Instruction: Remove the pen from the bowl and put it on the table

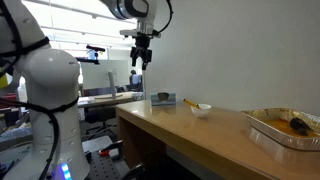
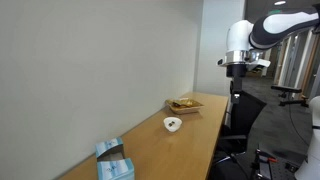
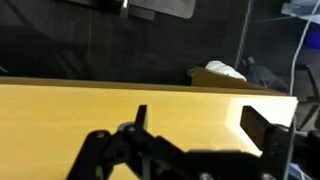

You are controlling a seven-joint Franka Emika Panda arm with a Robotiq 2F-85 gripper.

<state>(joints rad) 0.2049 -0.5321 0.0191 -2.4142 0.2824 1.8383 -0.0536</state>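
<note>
The small white bowl point(image 1: 201, 110) sits on the long wooden table point(image 1: 190, 135), roughly mid-length. The pen point(image 1: 190, 102) lies in it, its yellow end sticking out over the rim. The bowl also shows in an exterior view point(image 2: 173, 124) with a dark mark inside. My gripper point(image 1: 141, 58) hangs high above the table's end, well away from the bowl, and is open and empty. In the wrist view its two dark fingers point(image 3: 203, 122) are spread apart over bare tabletop point(image 3: 80, 110); the bowl and pen are out of that view.
A large silver foil tray point(image 1: 285, 128) holding something dark stands beyond the bowl; it also shows in an exterior view point(image 2: 184, 104). A blue box point(image 1: 163, 98) point(image 2: 113, 160) sits on the bowl's other side. A plain wall runs along the table's far edge.
</note>
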